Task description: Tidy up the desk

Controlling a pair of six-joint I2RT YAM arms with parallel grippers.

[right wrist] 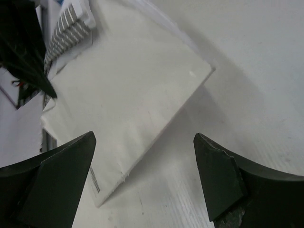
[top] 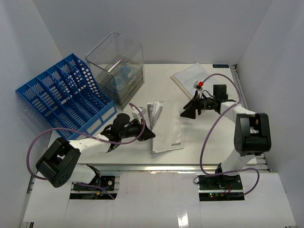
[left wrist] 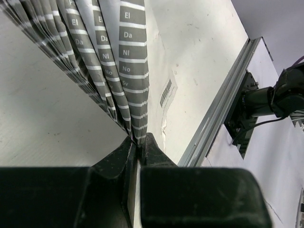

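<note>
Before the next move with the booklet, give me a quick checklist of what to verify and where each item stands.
1. Left tool gripping the white booklet with grey index tabs: ok, shut on its page edges.
2. All pages pinched together: cannot tell.
3. Booklet closed flat: not ok, its pages fan open.
4. Right tool free: ok, open and holding nothing.
5. Blue slotted plastic file rack slots free: ok, they look empty from above.
</note>
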